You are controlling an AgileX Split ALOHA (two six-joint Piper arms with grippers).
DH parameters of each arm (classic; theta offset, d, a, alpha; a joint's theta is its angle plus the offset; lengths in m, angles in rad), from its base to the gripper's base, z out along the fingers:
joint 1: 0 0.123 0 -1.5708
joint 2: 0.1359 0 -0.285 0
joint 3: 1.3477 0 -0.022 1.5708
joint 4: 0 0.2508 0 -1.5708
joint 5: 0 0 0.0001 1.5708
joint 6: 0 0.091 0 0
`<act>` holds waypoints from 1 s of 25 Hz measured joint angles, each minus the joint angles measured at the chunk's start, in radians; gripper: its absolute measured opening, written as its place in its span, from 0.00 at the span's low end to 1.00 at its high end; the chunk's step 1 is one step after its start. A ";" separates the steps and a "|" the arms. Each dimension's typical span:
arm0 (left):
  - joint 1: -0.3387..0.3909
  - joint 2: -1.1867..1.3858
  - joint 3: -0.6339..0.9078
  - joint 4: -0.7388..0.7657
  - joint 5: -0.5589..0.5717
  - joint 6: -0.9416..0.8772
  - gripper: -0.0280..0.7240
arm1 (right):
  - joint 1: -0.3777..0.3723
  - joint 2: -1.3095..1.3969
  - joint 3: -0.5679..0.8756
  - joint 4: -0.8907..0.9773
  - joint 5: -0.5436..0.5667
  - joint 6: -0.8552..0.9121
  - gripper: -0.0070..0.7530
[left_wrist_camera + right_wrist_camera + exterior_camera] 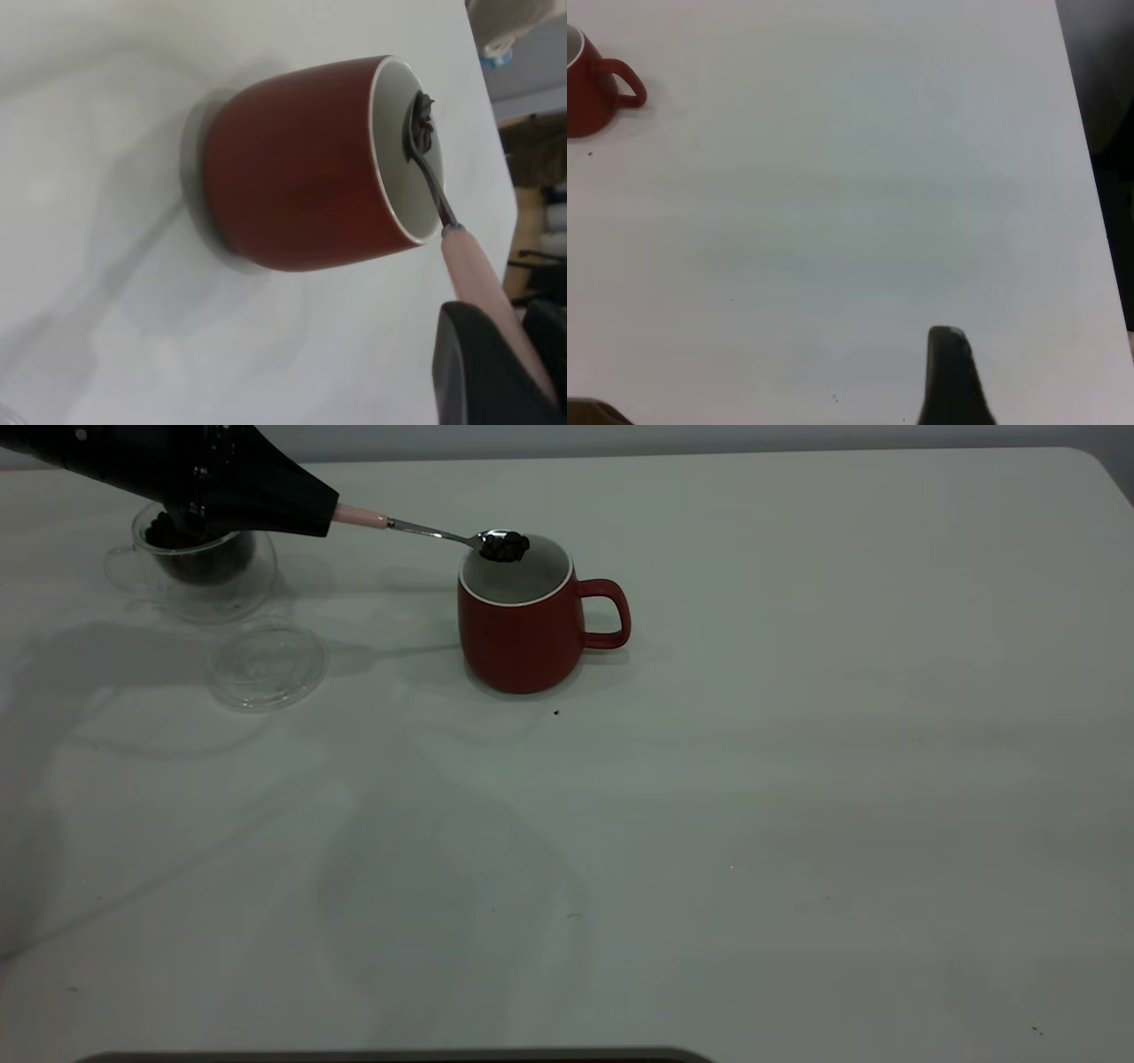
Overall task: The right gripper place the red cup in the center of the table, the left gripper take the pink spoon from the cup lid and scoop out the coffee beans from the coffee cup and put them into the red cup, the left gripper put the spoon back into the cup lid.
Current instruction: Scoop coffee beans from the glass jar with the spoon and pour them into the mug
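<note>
Pink spoon (416,528) levelled by left gripper (332,516)

Left gripper (314,514) covers coffee cup (199,571) top and pink spoon (425,530) handle end. Right gripper (952,376): one finger visible, rest cropped.

The light is dim and soft. The white table (797,779) looks gray. Big faint shadows lie across it. The red cup (523,624) has a small dark shadow. Up close, the cup looks blurry.
</note>
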 joint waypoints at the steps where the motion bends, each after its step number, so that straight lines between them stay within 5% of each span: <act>1: 0.000 0.000 0.000 0.000 0.000 0.021 0.21 | 0.000 0.000 0.000 0.000 0.000 0.000 0.71; 25: -0.001 -0.090 0.000 0.084 0.004 0.092 0.21 | 0.000 0.000 0.000 0.000 0.001 0.000 0.71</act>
